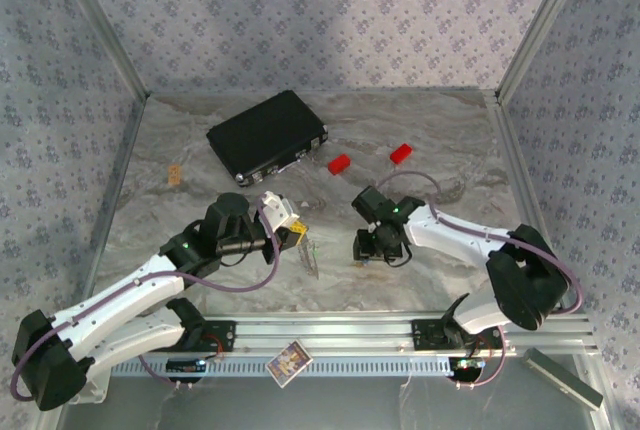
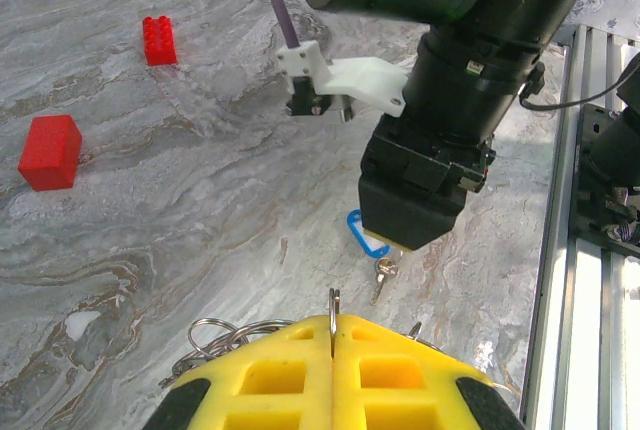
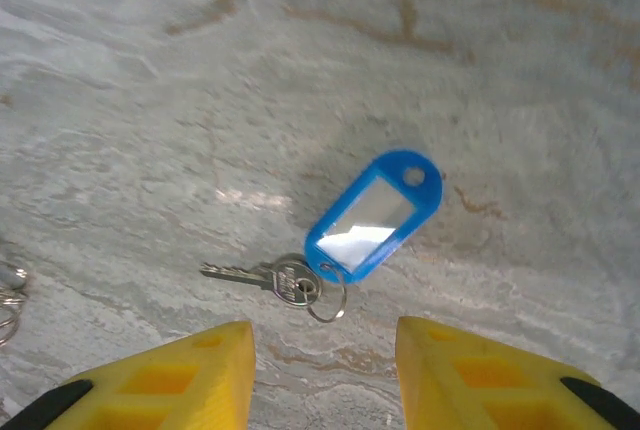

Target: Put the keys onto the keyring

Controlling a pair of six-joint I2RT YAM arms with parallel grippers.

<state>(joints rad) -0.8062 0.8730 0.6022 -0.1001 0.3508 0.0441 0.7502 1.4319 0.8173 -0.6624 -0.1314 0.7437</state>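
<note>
Directly below the right gripper point(image 3: 325, 380), just ahead of its wide-parted, empty fingers, a small silver key point(image 3: 255, 274) with a blue tag point(image 3: 375, 215) lies flat on the table point(image 3: 150, 100). Nearby, the left gripper point(image 2: 333, 350) is pinched shut on the keyring point(image 2: 333, 300). Picking up the key looks to be the step in hand. Next, I'd say, the right gripper must descend squarely and close on that thin key.

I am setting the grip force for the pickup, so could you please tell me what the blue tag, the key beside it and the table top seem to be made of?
Blue tag: glossy moulded plastic, with a clear window that catches glare.
Key: thin, bare silvery metal with bright glints.
Table top: grey, marble-patterned and fairly matte; whether it is real stone or printed laminate cannot be told.
</note>
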